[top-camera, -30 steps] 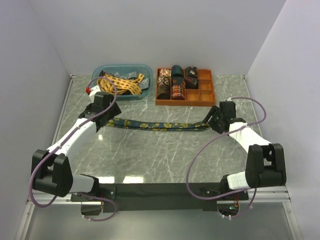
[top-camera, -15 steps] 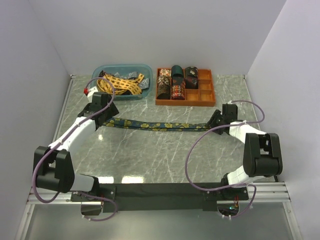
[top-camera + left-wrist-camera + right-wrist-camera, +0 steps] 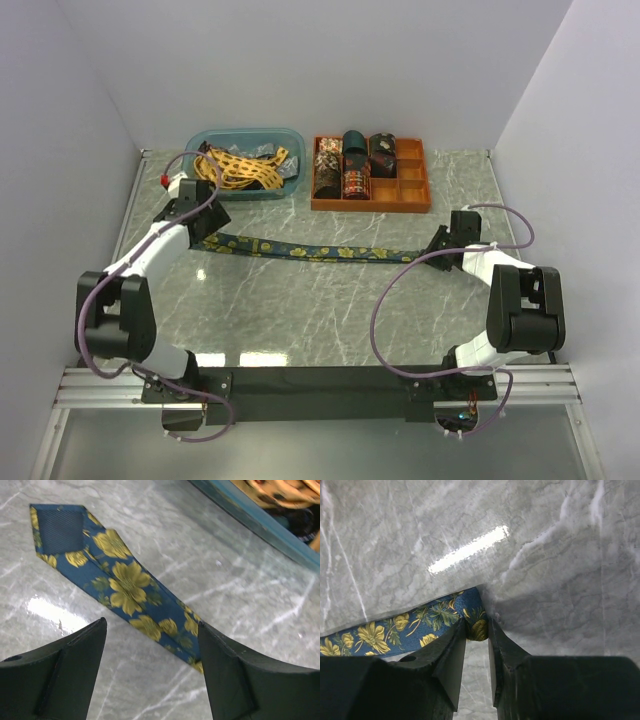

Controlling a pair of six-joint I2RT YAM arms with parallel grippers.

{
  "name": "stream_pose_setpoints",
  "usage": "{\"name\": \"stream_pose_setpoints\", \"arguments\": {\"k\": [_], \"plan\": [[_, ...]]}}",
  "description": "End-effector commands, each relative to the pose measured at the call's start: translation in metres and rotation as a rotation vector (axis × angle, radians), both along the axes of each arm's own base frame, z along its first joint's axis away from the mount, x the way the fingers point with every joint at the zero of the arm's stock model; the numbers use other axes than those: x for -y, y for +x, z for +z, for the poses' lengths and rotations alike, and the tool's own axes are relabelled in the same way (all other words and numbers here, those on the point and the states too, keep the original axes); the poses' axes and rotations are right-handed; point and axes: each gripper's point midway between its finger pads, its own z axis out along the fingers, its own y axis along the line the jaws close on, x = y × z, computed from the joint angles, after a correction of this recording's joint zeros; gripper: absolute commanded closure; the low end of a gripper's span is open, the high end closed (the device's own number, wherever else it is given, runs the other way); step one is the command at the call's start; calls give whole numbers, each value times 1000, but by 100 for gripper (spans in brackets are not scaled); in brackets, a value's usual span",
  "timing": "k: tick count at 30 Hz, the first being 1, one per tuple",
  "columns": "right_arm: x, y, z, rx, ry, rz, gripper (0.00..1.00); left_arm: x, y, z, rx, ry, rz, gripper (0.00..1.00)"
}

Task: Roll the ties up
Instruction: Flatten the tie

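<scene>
A dark navy tie with gold flowers (image 3: 320, 250) lies stretched flat across the table from left to right. My left gripper (image 3: 203, 228) hovers over its wide pointed end. In the left wrist view the left gripper (image 3: 152, 626) is open and the tie (image 3: 125, 585) runs diagonally between and beyond its fingers, untouched. My right gripper (image 3: 440, 246) is at the tie's narrow end. In the right wrist view the right gripper (image 3: 477, 626) is shut on that end of the tie (image 3: 440, 616), held low over the marble.
A blue plastic bin (image 3: 290, 135) at the back left holds loose yellow and dark ties. An orange divided tray (image 3: 415, 190) to its right holds several rolled ties. Grey walls close in the table on both sides and at the back.
My left gripper has moved back and to the left, toward the tie's wide end. My right arm has come down and its gripper has closed on the narrow end. The tie lies a little straighter.
</scene>
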Motion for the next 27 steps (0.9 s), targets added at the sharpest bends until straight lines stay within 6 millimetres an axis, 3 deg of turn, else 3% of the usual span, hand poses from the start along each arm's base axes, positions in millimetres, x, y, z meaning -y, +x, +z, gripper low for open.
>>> {"name": "stream_pose_setpoints", "arguments": {"k": [1, 6, 8, 9, 10, 16, 27], "plan": [[11, -3, 4, -1, -50, -4, 69, -12, 18, 6, 24, -39, 47, 22], [9, -3, 6, 9, -48, 15, 69, -33, 30, -15, -37, -40, 116, 23], [9, -3, 5, 3, -48, 18, 69, -40, 38, -14, -43, -45, 145, 23], [9, -4, 4, 4, -47, 19, 69, -42, 41, -23, -66, -34, 155, 25], [8, -3, 5, 5, -47, 23, 69, -53, 47, -20, -56, -28, 179, 26], [9, -1, 6, 6, -53, 31, 69, -66, 69, -35, -96, 5, 207, 34], [10, 0, 8, 10, -62, 31, 69, -65, 60, -70, -202, 2, 216, 52]]}}
